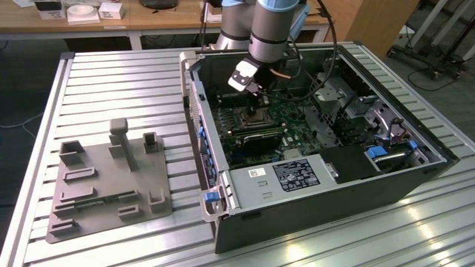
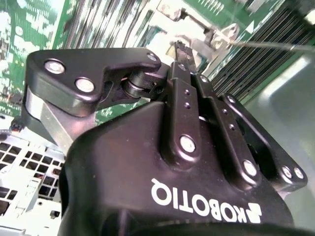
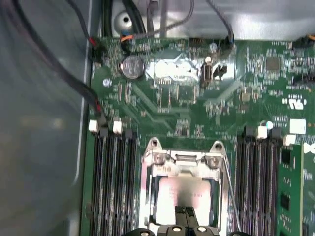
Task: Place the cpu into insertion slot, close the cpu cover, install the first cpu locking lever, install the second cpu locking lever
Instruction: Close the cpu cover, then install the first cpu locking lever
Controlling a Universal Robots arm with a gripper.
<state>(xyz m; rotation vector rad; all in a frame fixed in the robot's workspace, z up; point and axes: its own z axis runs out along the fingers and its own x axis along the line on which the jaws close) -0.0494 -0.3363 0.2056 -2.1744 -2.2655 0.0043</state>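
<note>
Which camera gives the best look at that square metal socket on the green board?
The first wrist view: it looks straight onto the insertion slot, showing its silvery rim and pale centre. In the exterior view it is small, under the claw. In the second wrist view the claw's body hides most of it.

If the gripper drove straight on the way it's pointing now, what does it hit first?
Most likely the cpu: the gripper, fingertips closed, points down at its silvery top, framed by the window of the cpu cover. How much gap remains is unclear in the first wrist view.
</note>
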